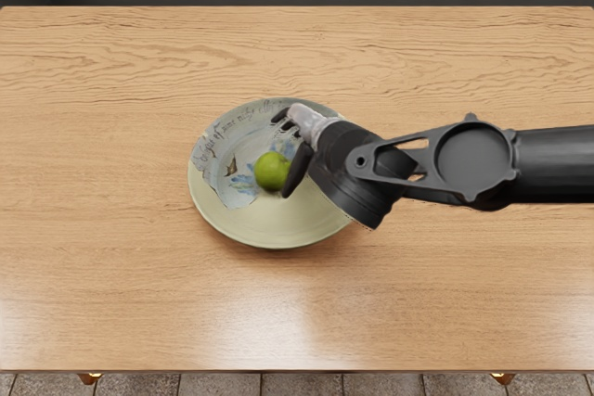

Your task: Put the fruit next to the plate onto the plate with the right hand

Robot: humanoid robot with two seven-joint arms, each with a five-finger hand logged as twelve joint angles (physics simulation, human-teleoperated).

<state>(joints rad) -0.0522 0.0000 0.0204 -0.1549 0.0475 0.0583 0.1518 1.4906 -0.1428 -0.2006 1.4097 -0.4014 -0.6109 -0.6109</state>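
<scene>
A small green fruit (271, 171) lies inside the round cream plate (243, 223), a little left of its centre, on the blue-patterned part. My right hand (287, 147) reaches in from the right and hovers over the plate's right half. Its pale fingers (299, 119) stretch toward the plate's far rim, and the dark thumb (297, 172) points down right beside the fruit. The fingers are spread and do not wrap the fruit. The hand and wrist hide the plate's right rim.
The plate sits near the middle of a wide wooden table (111, 266). My right forearm (520, 166) crosses the table's right side just above its surface. The table's front edge runs along the bottom of the view.
</scene>
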